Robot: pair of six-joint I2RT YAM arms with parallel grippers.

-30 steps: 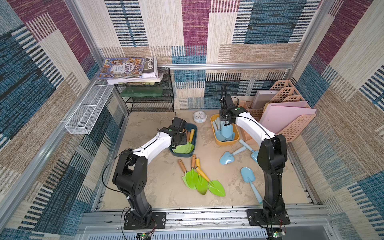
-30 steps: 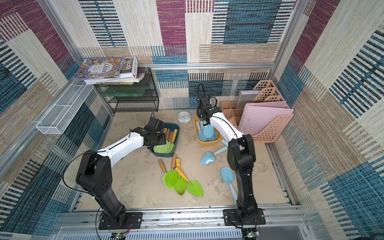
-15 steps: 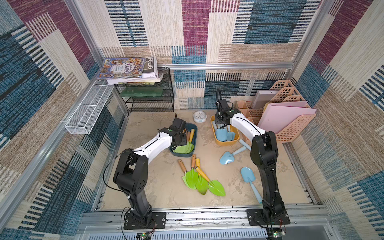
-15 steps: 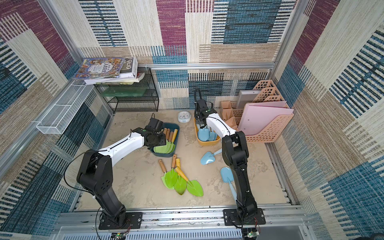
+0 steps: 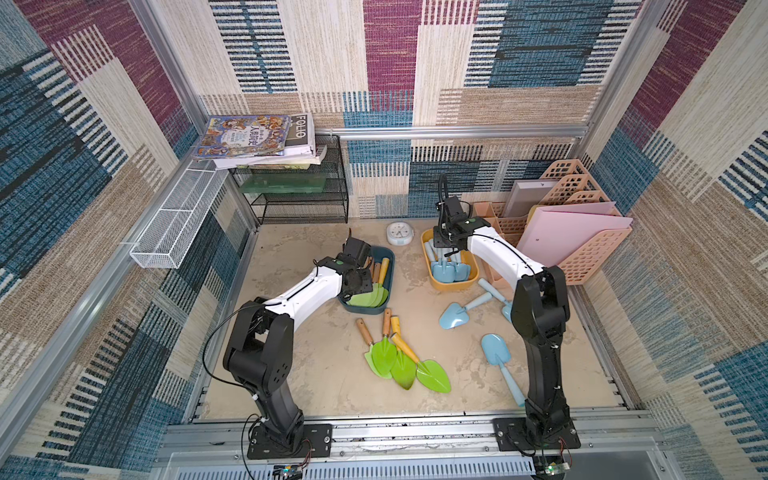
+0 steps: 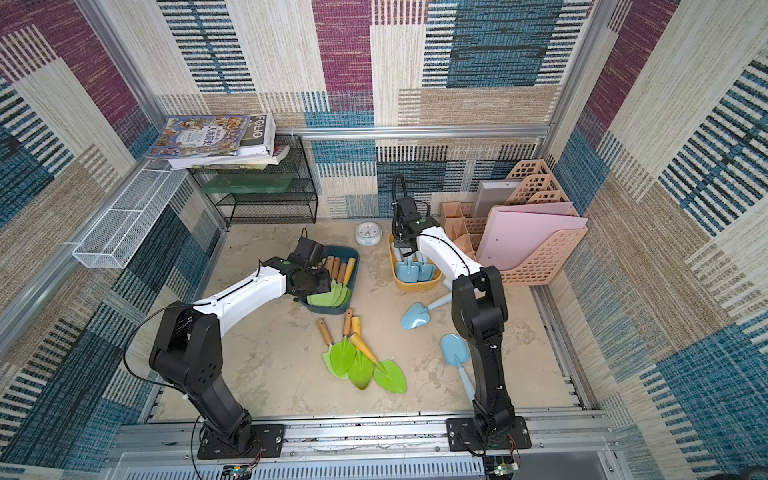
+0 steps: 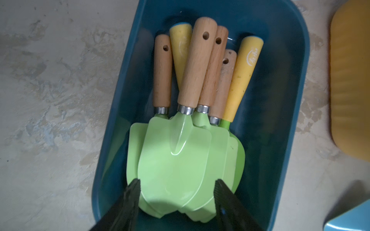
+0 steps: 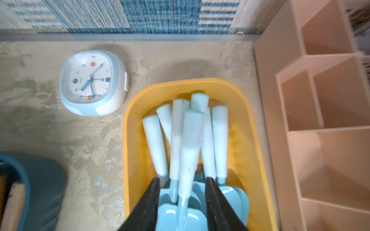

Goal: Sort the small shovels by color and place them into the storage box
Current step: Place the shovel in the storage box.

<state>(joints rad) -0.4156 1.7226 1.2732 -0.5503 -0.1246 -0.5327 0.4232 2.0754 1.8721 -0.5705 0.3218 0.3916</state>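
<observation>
Several green shovels [image 7: 186, 160] with wooden or yellow handles lie stacked in a dark blue bin [image 7: 280, 80], seen in both top views [image 5: 392, 266] [image 6: 356, 266]. My left gripper [image 7: 177, 186] hovers open over their blades, one finger on each side of the top blade. Several pale blue shovels [image 8: 192, 140] fill the yellow bin [image 8: 128, 150] [image 5: 457, 286]. My right gripper [image 8: 182, 186] is open above them, with gaps on both sides of the top handle. Four green shovels [image 5: 399, 357] and loose blue shovels [image 5: 455, 318] [image 5: 496, 351] lie on the table.
A small clock [image 5: 400, 232] [image 8: 93, 83] sits behind the two bins. A peach file rack with pink folders [image 5: 582, 232] and a peach compartment organizer [image 8: 320, 100] stand at the back right. At the back left are a black wire shelf with books [image 5: 299, 195] and a white wire basket [image 5: 174, 224].
My right gripper's jaws have parted over the yellow bin and a blue shovel now lies loose between them. The left arm has not moved.
</observation>
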